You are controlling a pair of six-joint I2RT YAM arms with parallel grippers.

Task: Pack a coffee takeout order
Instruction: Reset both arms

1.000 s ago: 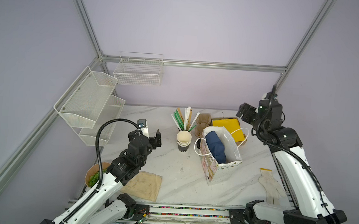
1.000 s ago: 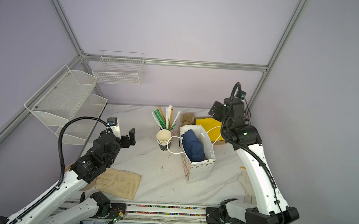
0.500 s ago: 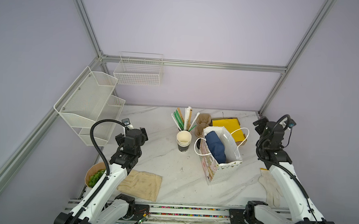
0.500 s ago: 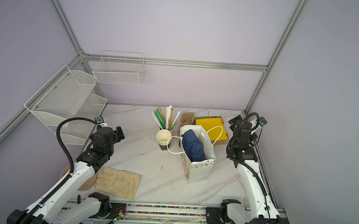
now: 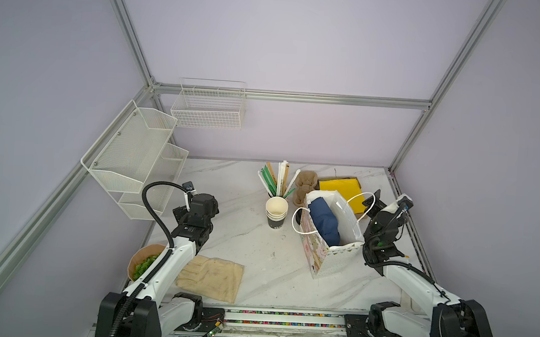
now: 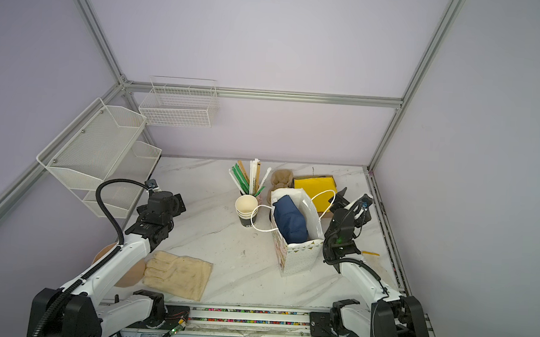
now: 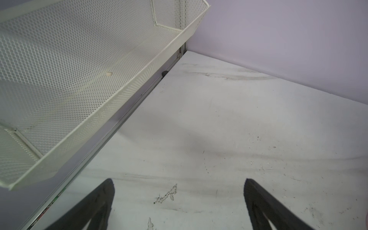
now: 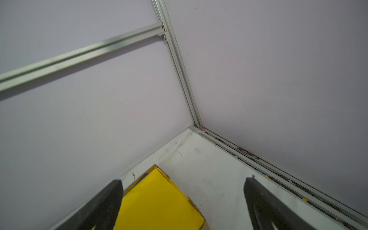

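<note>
Now left fingers (image 7: 101,199) and right fingers (image 8: 107,199) drawn back lower, spread wide, gripping nothing; paper bag (image 5: 329,259) unmoved.

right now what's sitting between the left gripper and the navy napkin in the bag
The stack of paper cups, then the bag holding the navy napkin; otherwise bare table. Both top views show it.

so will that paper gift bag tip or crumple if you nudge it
Likely to tip or slide: the paper gift bag stands tall on a narrow base. Its thin walls bow open, so they'd probably crumple under a squeeze. The rope handles look floppy; the navy napkin inside probably adds little weight.
</note>
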